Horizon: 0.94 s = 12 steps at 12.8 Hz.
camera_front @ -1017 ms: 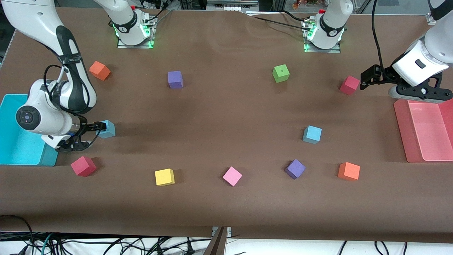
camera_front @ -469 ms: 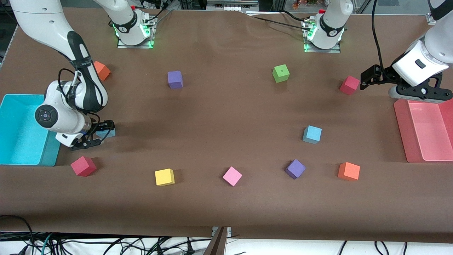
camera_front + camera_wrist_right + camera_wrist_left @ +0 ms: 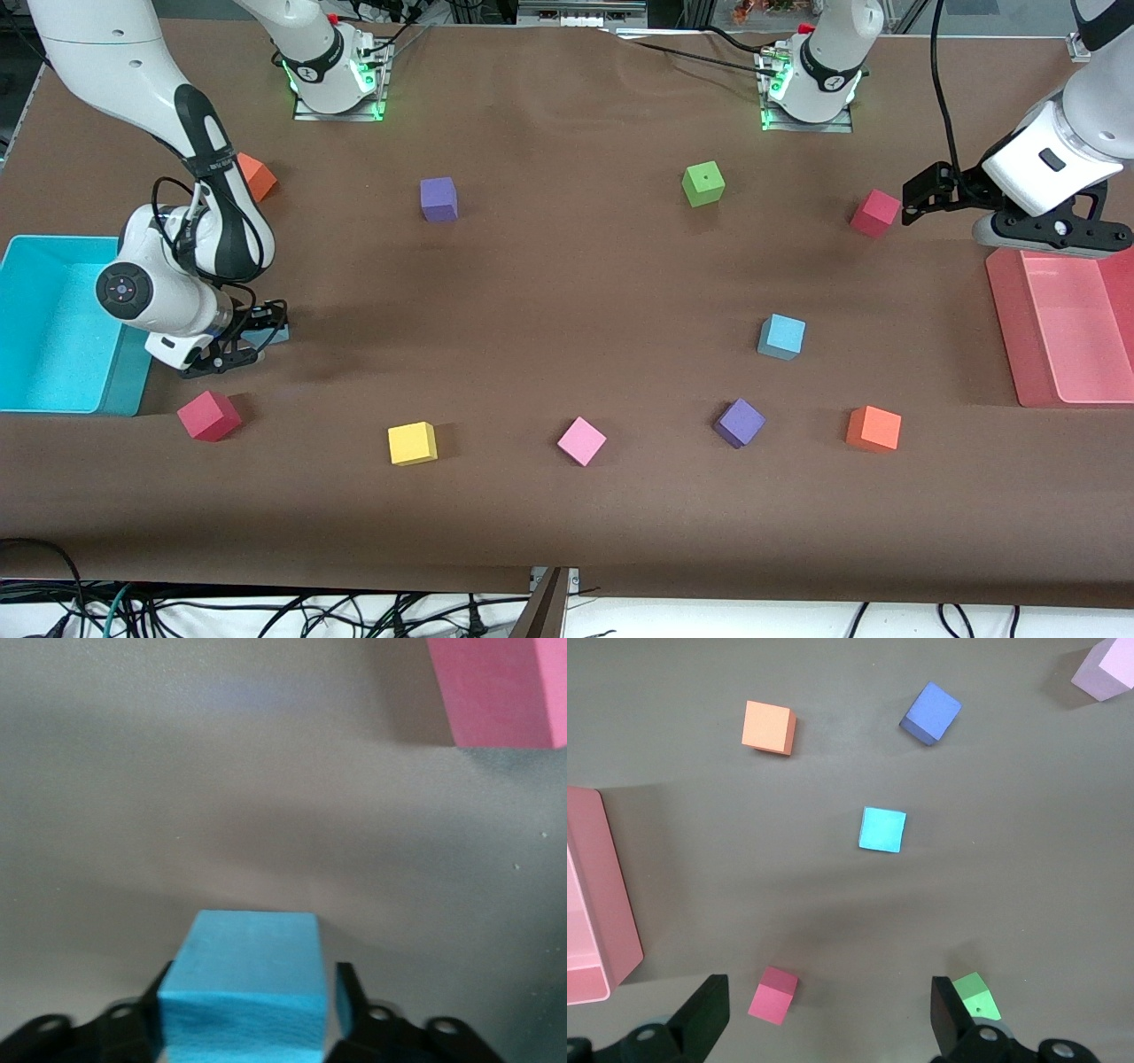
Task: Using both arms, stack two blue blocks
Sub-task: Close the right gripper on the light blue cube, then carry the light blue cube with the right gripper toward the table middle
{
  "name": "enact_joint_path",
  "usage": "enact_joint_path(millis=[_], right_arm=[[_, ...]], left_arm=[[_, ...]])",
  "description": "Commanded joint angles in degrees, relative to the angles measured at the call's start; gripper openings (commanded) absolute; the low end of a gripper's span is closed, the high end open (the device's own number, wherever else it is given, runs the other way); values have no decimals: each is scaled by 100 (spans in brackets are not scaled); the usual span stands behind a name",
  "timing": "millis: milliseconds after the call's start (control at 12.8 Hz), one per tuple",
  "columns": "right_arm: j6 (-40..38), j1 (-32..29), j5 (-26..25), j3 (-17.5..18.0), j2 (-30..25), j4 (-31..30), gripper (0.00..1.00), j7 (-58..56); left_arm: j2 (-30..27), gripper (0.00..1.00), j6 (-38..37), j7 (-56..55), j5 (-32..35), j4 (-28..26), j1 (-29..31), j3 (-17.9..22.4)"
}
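One blue block [image 3: 273, 335] lies near the right arm's end of the table, beside the turquoise bin. My right gripper [image 3: 260, 332] is down at it, fingers open and straddling it. In the right wrist view the block [image 3: 244, 961] fills the space between the fingers of the right gripper [image 3: 246, 1020], with a thin gap on one side. The other blue block [image 3: 782, 337] lies toward the left arm's end and also shows in the left wrist view [image 3: 882, 829]. My left gripper [image 3: 1050, 237] hangs open and empty [image 3: 828, 1028] above the pink bin's edge and waits.
The turquoise bin [image 3: 27, 403] is at the right arm's end and the pink bin [image 3: 1005, 328] at the left arm's end. A red cube [image 3: 208, 415] lies nearer the front camera than the straddled block. Yellow [image 3: 412, 443], pink [image 3: 581, 440], purple [image 3: 739, 422] and orange [image 3: 873, 428] cubes lie along the front.
My right gripper lowered over the blue block, so its fingers now straddle it. The left arm has not moved.
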Motion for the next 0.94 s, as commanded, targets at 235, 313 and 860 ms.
enact_joint_path(millis=[235, 313, 860], right_arm=[[-265, 7, 87, 233, -124, 297, 38, 55], [-545, 7, 87, 382, -133, 559, 38, 230], [-1313, 1129, 78, 937, -72, 1589, 38, 2723]], left_arm=[[53, 100, -94, 64, -55, 128, -3, -25], [53, 100, -94, 64, -55, 128, -3, -24], [53, 100, -94, 64, -55, 128, -3, -24]])
